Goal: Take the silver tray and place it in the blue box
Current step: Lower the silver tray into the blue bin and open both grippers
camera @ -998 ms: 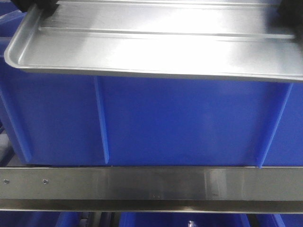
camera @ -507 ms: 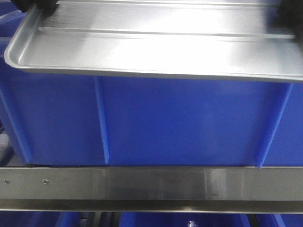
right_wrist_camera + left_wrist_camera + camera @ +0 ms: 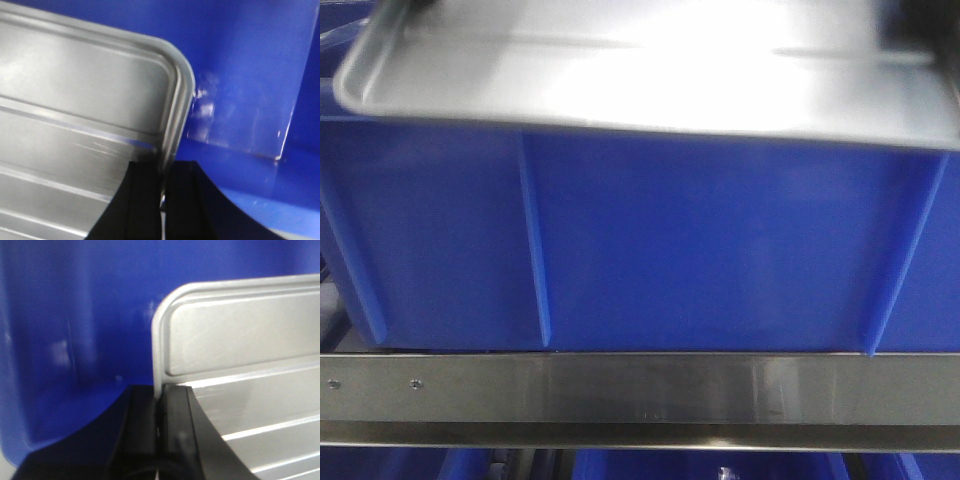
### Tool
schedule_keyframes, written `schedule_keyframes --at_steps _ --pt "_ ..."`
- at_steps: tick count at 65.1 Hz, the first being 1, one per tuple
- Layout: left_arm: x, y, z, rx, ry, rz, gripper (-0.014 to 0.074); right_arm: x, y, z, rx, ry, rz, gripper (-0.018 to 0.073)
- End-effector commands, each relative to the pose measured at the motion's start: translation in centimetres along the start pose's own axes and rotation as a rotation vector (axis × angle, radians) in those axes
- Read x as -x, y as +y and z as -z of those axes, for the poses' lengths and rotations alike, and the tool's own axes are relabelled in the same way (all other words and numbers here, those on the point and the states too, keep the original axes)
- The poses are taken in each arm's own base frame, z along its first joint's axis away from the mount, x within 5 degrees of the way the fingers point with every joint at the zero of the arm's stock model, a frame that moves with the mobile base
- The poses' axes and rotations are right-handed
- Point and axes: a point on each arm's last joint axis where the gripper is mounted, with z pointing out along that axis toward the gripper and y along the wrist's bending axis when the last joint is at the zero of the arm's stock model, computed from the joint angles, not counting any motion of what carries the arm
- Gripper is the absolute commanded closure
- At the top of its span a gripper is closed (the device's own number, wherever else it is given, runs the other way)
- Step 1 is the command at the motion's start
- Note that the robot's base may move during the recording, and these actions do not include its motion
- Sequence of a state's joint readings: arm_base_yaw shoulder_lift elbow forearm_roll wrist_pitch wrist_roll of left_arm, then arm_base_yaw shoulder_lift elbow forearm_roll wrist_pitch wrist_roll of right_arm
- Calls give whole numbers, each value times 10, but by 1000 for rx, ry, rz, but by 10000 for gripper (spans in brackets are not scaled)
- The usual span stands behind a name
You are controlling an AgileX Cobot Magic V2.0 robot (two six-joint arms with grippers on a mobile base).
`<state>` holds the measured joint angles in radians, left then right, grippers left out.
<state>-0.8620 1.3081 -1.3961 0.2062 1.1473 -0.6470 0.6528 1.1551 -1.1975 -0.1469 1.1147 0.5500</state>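
Silver tray [image 3: 640,70] position: higher in the front-facing view than half a second ago. Its near rim has risen toward the top edge.
Tray attitude: less of its floor faces the camera, so the visible strip is shallower than before.
Tray sharpness: crisp earlier, now smeared by motion. The two ribs, plain before, are washed out.
Blue box [image 3: 700,240] wall: a taller band of the front wall now shows beneath the tray's rim.
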Motion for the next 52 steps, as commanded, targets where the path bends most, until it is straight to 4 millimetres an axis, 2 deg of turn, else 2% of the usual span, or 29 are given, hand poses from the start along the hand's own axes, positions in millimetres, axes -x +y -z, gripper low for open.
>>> schedule_keyframes --at_steps 1,10,20,35,52 --pt "19 -2 31 -67 -190 -23 693 15 2 25 44 -131 35 503" --pt "31 -3 37 -61 -280 -47 693 32 6 41 58 -232 49 503" --pt "45 -5 21 -11 -338 -86 693 52 11 35 7 -263 75 503" --pt "73 0 -28 27 -351 -59 693 78 20 -9 -98 -215 113 503" --pt "84 11 -87 86 -273 -35 692 96 -3 -69 -193 -103 24 503"
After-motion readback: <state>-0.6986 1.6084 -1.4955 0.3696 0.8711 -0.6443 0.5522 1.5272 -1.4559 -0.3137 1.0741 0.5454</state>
